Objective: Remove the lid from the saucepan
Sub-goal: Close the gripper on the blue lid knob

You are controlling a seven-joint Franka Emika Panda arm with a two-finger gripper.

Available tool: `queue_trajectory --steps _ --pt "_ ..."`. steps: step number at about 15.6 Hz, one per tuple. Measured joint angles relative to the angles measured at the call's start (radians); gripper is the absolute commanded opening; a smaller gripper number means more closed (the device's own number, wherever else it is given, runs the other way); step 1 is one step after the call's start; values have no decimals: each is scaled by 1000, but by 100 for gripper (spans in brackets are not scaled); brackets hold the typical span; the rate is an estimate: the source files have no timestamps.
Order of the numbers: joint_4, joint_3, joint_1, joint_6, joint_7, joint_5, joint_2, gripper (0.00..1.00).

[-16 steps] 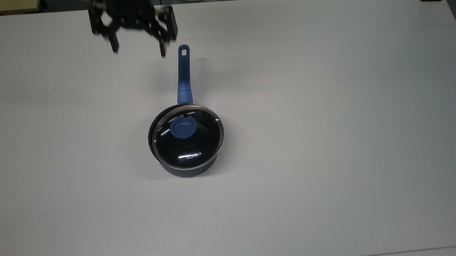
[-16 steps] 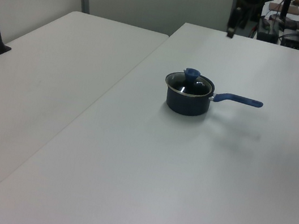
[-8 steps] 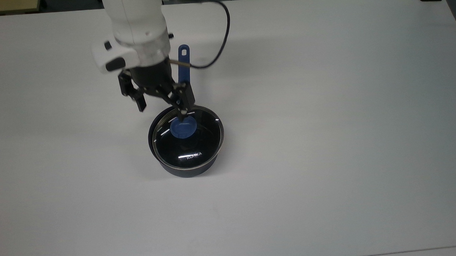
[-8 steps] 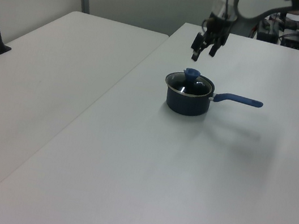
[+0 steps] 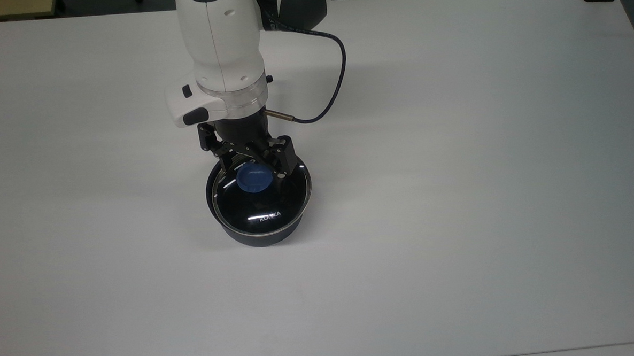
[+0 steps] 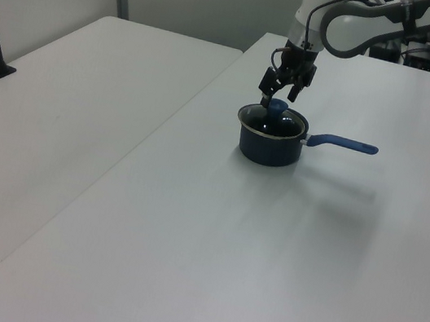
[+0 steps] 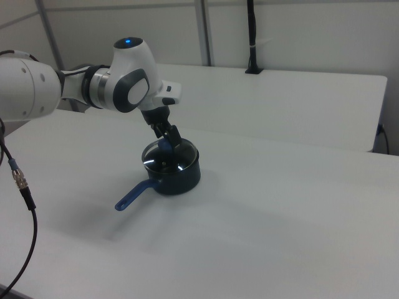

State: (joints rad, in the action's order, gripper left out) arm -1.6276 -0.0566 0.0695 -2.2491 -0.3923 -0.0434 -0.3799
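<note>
A white robot arm reaches down over a wide white desk (image 5: pixel 457 193), its black pincer (image 5: pixel 253 169) hanging directly above a small dark saucepan (image 5: pixel 260 231). The pincer is open, its two fingers spread to either side of the blue knob (image 5: pixel 254 178) at the centre of the glass lid (image 5: pixel 267 207); whether the fingers touch the knob cannot be told. The lid sits flat on the saucepan, its thin metal rim resting on the pan's edge.

In the left view the pincer (image 6: pixel 280 90) sits just above the lid (image 6: pixel 274 120), and the saucepan (image 6: pixel 268 145) stands below it, with the long blue handle (image 6: pixel 343 144) running straight out toward the left view's right, level with the desk (image 6: pixel 223 261). In the right view the pincer (image 7: pixel 167 138) is over the saucepan (image 7: pixel 176 173), and the handle (image 7: pixel 133 194) points toward the right view's lower left. In the top view the handle lies hidden beneath the arm, on the arm's side of the pan.

Bare desk surface lies open all around the pincer and pan, with every desk edge well apart from them. A dark cable (image 5: pixel 329 76) loops from the arm's wrist toward the top view's right. A second white desk (image 6: pixel 65 119) stands beside the first, on the left view's left.
</note>
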Motion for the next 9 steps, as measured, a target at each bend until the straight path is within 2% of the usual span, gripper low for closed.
queue_trajectory --steps 1,5,7,8,9 --pt "0 0 1 0 -1 0 -3 100" --pt "0 1 7 -41 -1 13 -27 73" --pt "0 1 10 -48 -1 15 -31 69" --pt "1 0 10 -48 -1 15 -31 62" --pt "3 -1 9 -48 -2 15 -31 59"
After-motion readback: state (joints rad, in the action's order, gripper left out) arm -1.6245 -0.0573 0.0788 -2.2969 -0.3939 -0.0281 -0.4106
